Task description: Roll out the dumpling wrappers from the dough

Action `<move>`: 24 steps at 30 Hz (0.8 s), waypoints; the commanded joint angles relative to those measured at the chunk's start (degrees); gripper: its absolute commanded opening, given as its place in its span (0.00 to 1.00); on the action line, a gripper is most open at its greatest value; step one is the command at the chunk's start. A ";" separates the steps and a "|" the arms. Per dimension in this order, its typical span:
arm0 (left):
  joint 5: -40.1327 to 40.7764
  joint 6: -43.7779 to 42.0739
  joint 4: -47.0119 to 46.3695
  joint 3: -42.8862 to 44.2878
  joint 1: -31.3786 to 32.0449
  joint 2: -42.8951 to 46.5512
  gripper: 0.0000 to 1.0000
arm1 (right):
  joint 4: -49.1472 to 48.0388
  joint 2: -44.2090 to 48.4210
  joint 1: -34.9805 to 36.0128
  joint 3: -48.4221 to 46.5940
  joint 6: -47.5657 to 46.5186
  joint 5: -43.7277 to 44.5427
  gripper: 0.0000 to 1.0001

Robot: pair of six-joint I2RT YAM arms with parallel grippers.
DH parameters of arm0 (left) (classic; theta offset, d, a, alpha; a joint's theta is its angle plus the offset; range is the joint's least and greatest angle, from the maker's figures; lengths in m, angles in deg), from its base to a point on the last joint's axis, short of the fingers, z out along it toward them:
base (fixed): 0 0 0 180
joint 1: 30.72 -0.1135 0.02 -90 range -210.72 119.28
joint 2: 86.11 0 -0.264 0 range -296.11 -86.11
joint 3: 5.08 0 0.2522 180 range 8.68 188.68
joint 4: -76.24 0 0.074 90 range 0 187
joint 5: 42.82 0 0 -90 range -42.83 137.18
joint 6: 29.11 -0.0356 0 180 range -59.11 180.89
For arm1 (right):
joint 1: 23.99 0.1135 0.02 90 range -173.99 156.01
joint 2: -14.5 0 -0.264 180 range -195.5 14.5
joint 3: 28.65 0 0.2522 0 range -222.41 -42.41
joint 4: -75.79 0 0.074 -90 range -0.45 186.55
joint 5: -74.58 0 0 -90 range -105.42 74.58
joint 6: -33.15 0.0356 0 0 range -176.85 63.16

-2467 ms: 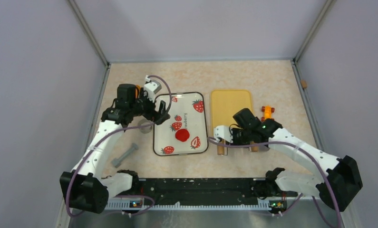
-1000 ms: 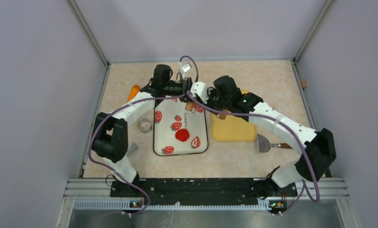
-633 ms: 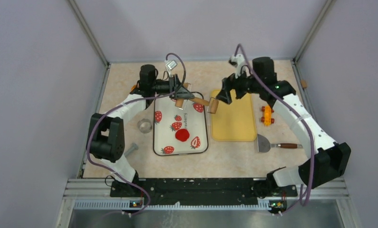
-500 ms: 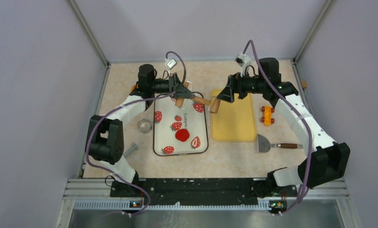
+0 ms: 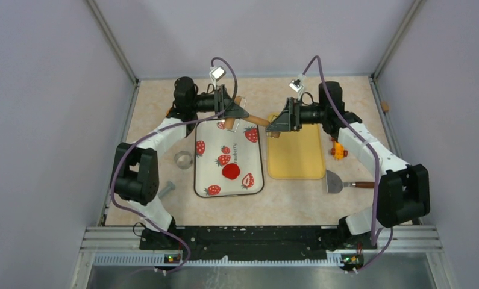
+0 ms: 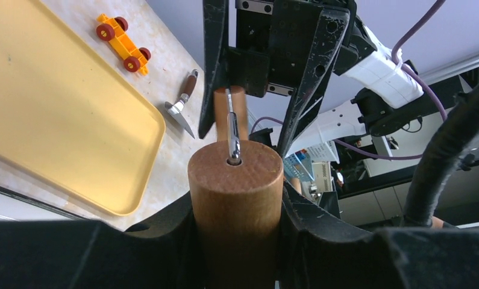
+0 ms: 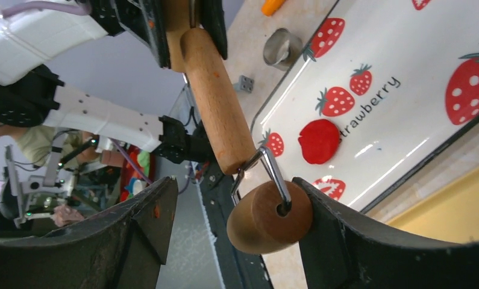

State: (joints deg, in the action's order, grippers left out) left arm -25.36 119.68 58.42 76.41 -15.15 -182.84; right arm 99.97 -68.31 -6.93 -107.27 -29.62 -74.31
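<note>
My left tool (image 6: 237, 208) is clenched on the wooden pastry roller (image 6: 249, 180). Both wrist views show my right tool (image 7: 234, 195) released, jaws straddling the roller's far end. Overhead, the dough (image 5: 231, 171) lies flattened on the strawberry tray (image 5: 253, 180), well apart from both tools.

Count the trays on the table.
2: the strawberry-print tray left of centre, holding the red dough, and the plain yellow tray directly right of it. None appears hidden.

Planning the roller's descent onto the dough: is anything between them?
Nothing visible. The dough lies alone on the strawberry tray, while the left gripper holds the wooden roller raised near the tray's far end.
</note>
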 commanded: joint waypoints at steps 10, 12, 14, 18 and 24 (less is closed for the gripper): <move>1.65 1.40 -3.99 4.25 0.89 -4.08 0.00 | -6.88 -0.79 -0.61 -1.78 4.64 -3.68 0.26; 1.83 -3.66 1.58 4.87 1.07 -3.81 0.23 | -3.64 -0.62 -1.26 -1.92 2.42 -1.37 0.00; 2.76 -10.78 9.06 5.36 0.84 -2.88 0.54 | 1.95 -0.48 -2.52 -2.90 -1.91 2.31 0.00; 8.06 -36.95 35.25 7.35 -0.89 1.30 0.64 | 15.32 -0.75 -4.87 -6.21 -14.58 3.61 0.00; 24.00 -77.98 64.81 12.07 0.42 7.51 0.72 | 30.60 -1.70 -5.18 -9.20 -28.75 4.43 0.00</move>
State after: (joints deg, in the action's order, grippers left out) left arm -12.81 72.47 104.26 86.24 -16.17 -184.43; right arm 120.79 -69.69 -11.89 -112.80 -46.95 -69.46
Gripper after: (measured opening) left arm 0.683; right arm 0.345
